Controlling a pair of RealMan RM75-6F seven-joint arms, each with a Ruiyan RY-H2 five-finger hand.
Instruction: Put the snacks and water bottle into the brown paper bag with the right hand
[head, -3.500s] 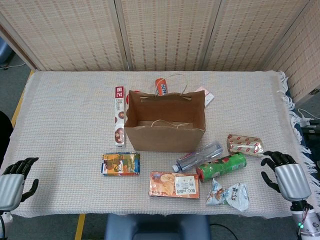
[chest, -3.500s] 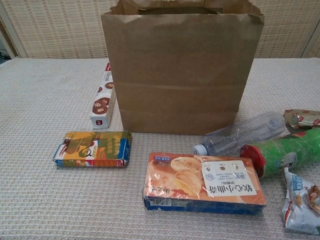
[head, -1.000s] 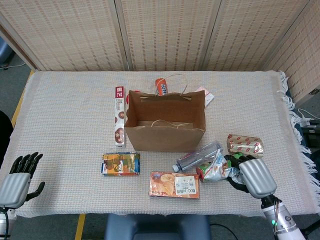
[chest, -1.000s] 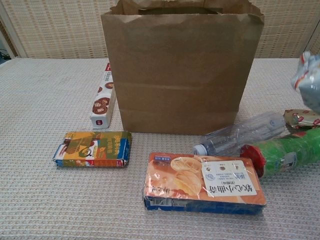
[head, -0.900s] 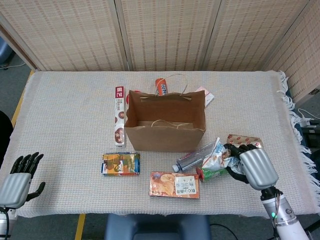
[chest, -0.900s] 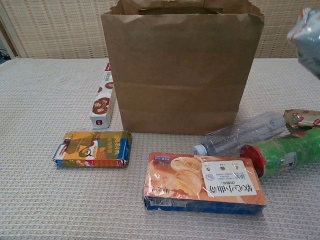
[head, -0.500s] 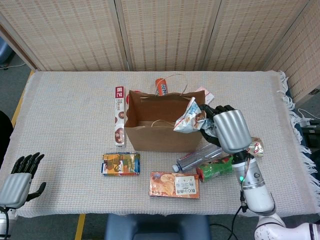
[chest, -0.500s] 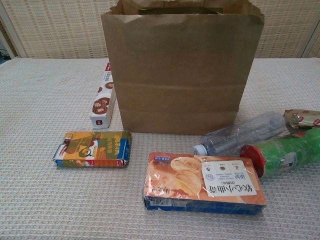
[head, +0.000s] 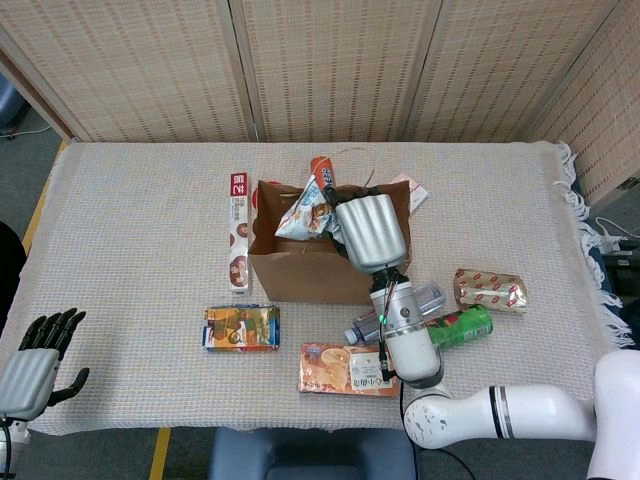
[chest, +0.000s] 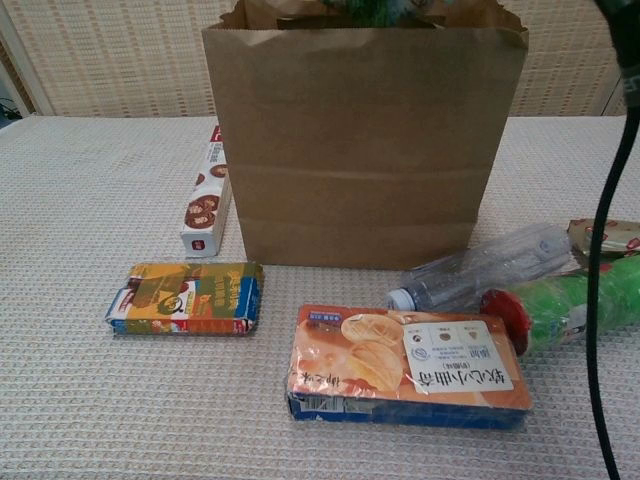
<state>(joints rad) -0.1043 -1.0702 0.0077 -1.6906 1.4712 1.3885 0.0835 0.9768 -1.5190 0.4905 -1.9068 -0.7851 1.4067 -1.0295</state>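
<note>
Right hand (head: 371, 231): above the open top of the brown paper bag (head: 330, 270), fingers closed on a crinkled snack packet (head: 304, 214) held over the bag's mouth.
Left hand (head: 30, 368): at the near left table edge, fingers spread, holding nothing.
Brown paper bag: upright at mid-table, top open; in the chest view, only a trace of the packet visible above its rim.
Water bottle (head: 400, 311): lying on its side just right of the bag's front corner, partly hidden by the right forearm.
Green chip can (head: 460, 326): lying beside the bottle, nearer the table's front.
Orange biscuit box (chest: 410, 366): flat, in front of the bottle.
Yellow-blue packet (chest: 186, 297): flat, left of the biscuit box.
Long cookie box (head: 238, 229): alongside the bag's left wall.
Red-patterned gold packet (head: 490, 289): right of the bottle.
Orange can (head: 322, 171): behind the bag.
</note>
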